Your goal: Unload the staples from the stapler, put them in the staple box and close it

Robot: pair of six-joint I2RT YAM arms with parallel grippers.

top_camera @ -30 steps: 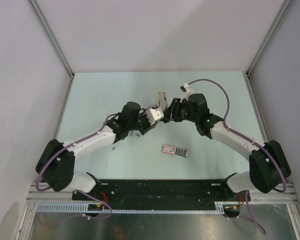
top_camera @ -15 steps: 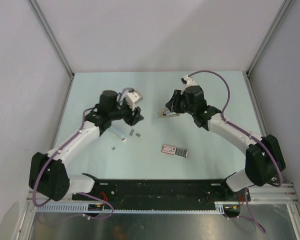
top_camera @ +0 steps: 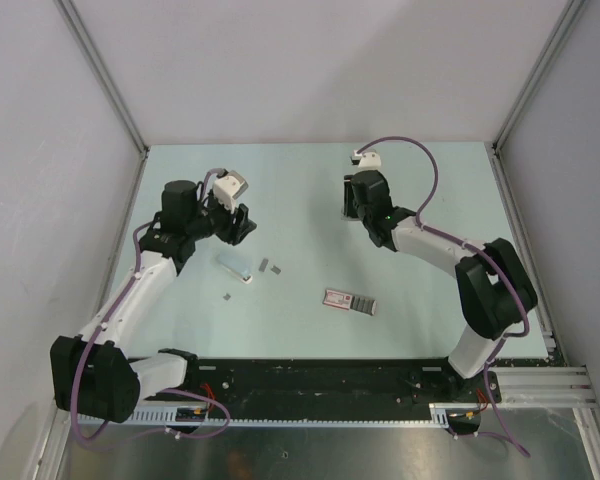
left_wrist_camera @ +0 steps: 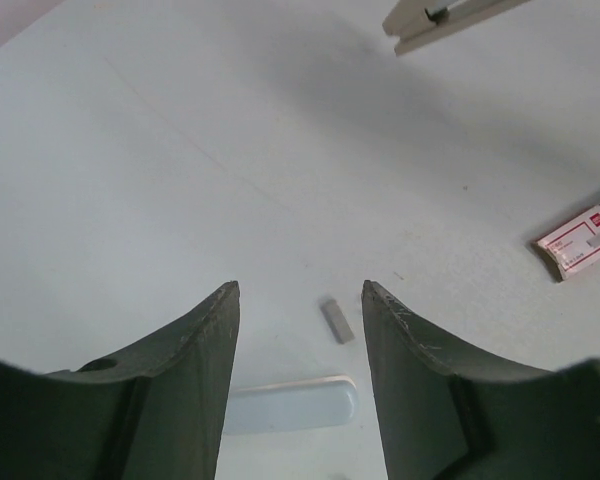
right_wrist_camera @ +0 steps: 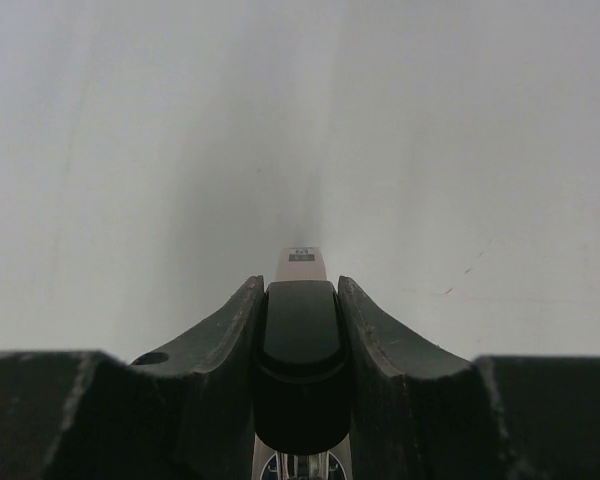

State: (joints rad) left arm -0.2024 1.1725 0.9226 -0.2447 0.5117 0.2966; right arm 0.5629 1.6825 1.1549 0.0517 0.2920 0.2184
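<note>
Clearly the right gripper [right_wrist_camera: 300,283] is clamped across the sides of the stapler [right_wrist_camera: 300,340], toward the far right of the table [top_camera: 300,175]. The left gripper [left_wrist_camera: 300,290] hangs with its jaws apart and nothing between them, above the staples [left_wrist_camera: 336,320] lying loose beside a clear plastic piece [left_wrist_camera: 290,405]. I judge the stapler light and stiff but smooth-topped — liable to slip unless gripped mid-body on its flat sides — and the staples almost weightless and brittle as a strip, best pinched by the long edges.
</note>
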